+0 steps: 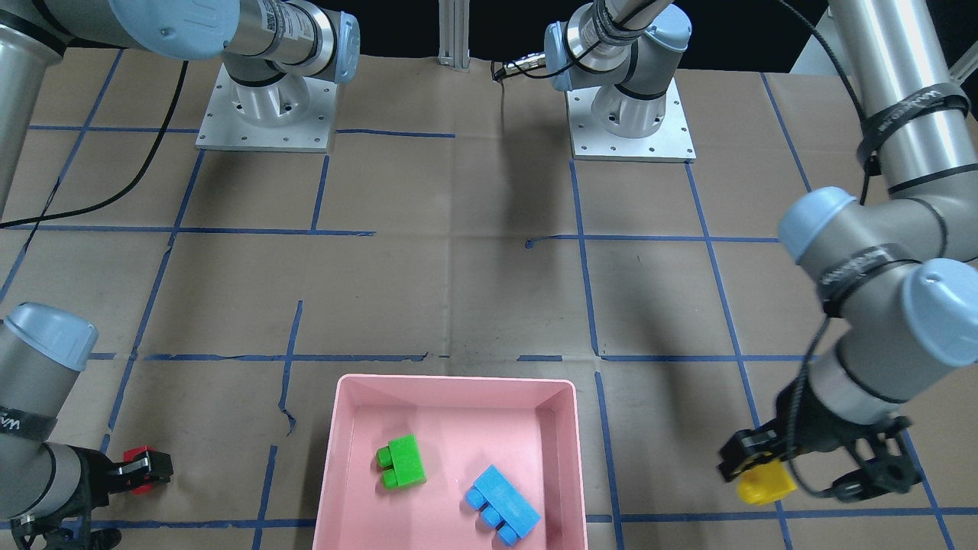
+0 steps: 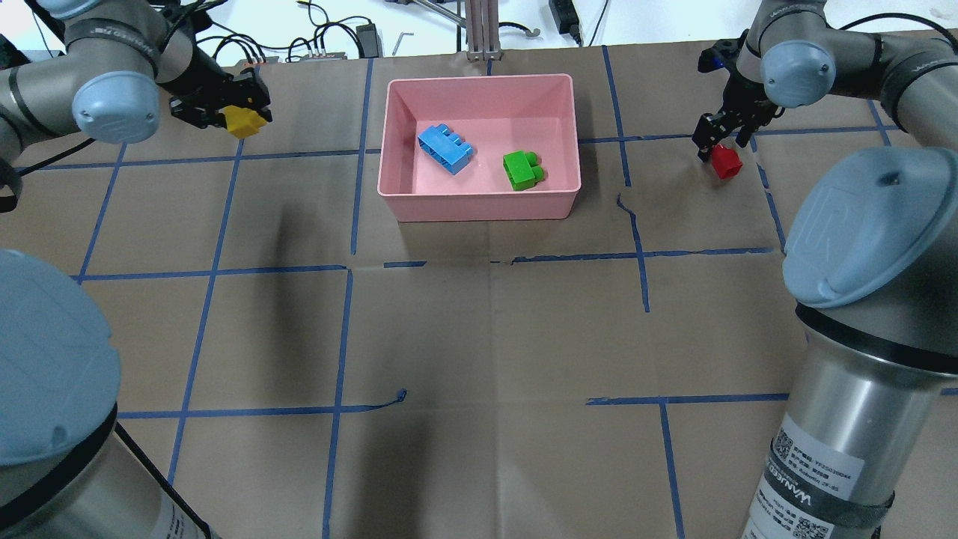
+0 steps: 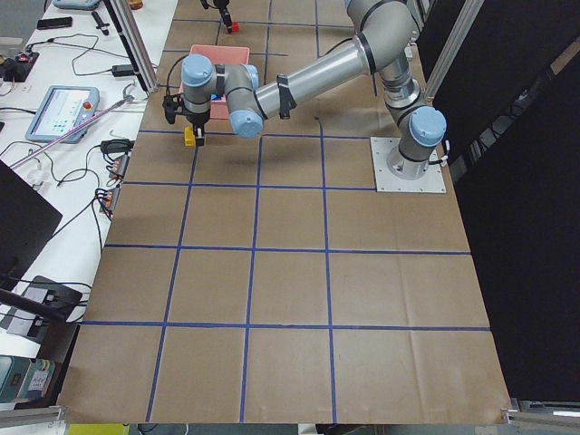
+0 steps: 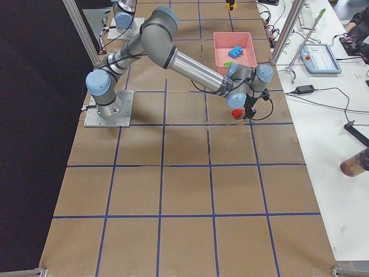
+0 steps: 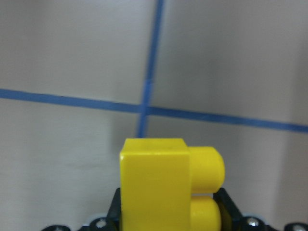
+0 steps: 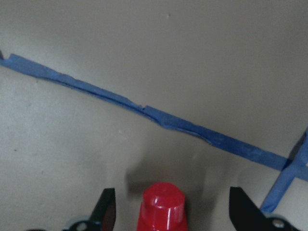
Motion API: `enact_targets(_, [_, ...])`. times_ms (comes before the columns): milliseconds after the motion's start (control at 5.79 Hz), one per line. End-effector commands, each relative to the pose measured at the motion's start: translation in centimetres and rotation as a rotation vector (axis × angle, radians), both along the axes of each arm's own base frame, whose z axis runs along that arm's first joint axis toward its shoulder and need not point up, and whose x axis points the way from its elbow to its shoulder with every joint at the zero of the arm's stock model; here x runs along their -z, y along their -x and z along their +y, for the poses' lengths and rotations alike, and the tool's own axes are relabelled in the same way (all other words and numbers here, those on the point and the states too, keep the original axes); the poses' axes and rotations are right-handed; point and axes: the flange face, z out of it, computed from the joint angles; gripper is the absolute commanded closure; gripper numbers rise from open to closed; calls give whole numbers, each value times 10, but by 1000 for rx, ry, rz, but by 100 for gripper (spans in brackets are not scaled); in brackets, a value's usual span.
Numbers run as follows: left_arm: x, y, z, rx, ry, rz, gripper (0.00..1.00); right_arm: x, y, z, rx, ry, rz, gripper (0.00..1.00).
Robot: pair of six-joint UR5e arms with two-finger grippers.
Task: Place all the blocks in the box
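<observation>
Left tool [image 2: 238, 114]: clenched on the yellow two-stud block [image 5: 163, 187], studs sideways, beyond the pink box's [image 2: 479, 78] left wall.
Right tool [image 2: 718, 148]: released, jaws straddling the red one-stud block [image 6: 161, 207] on the desk [image 2: 479, 322], beyond the box's right wall.
In box: green block [image 2: 522, 170], light-blue block [image 2: 444, 148].
Judgement: the loaded left arm is readier; the box lies to its right.

Box [image 2: 479, 206]: plain pink, no markings.
Blue block [image 2: 444, 149]: light blue.
Green block [image 2: 522, 169]: bright green.
Yellow block [image 2: 243, 121]: solid yellow.
Red block [image 2: 725, 162]: solid red.
Table [image 2: 479, 337]: brown paper with a grid of blue tape [image 2: 224, 272].
Left arm [image 2: 45, 359] and right arm [image 2: 853, 224]: silver-grey with pale-blue caps.
</observation>
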Motion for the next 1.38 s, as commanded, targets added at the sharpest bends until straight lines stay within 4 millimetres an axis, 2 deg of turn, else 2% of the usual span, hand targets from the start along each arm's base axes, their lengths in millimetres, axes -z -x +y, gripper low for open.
enact_targets(0, [-34, 141, -10, -220, 15, 118, 92, -1, -1, 3, 6, -7, 1, 42])
enact_targets(173, [-31, 200, -5, -297, -12, 163, 89, 2, -1, 5, 6, -15, -1, 47])
enact_targets(345, [-19, 230, 0, -353, -50, 187, 58, 7, -2, 9, 6, -24, -3, 47])
enact_targets(518, [-1, 265, 10, -421, -102, 206, 34, 8, -2, 9, 6, -19, -2, 51])
enact_targets(691, [9, 276, 11, -433, -137, 236, 10, -2, -2, 8, 9, -3, 2, 74])
enact_targets(864, [9, 282, 11, -474, -177, 307, 1, -8, -1, 6, 9, 6, 4, 81])
enact_targets(1036, [6, 283, 12, -473, -183, 323, 1, -23, -1, 4, 9, 31, 10, 81])
enact_targets(1209, [3, 274, 9, -478, -180, 323, 1, -45, -2, 5, 19, 60, 17, 81])
